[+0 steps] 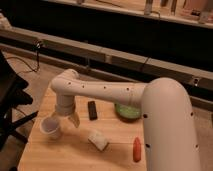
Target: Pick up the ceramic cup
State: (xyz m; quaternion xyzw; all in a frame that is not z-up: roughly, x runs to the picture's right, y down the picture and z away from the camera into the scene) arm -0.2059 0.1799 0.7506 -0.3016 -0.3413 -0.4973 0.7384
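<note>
The ceramic cup point(51, 128) is small, white and round, and stands upright on the left part of the wooden table point(70, 155). My gripper point(65, 119) hangs from the white arm, pointing down, just above and to the right of the cup. Its jaws stand apart: one finger point(75, 120) is to the right of the cup, the other is near the cup's far rim. It holds nothing.
A black bar point(92, 110) lies right of the gripper. A green bowl point(126, 112) sits to the right of it, partly hidden by the arm. A white block point(98, 140) and a red-orange object point(137, 148) lie in front. A black chair point(10, 100) stands to the left.
</note>
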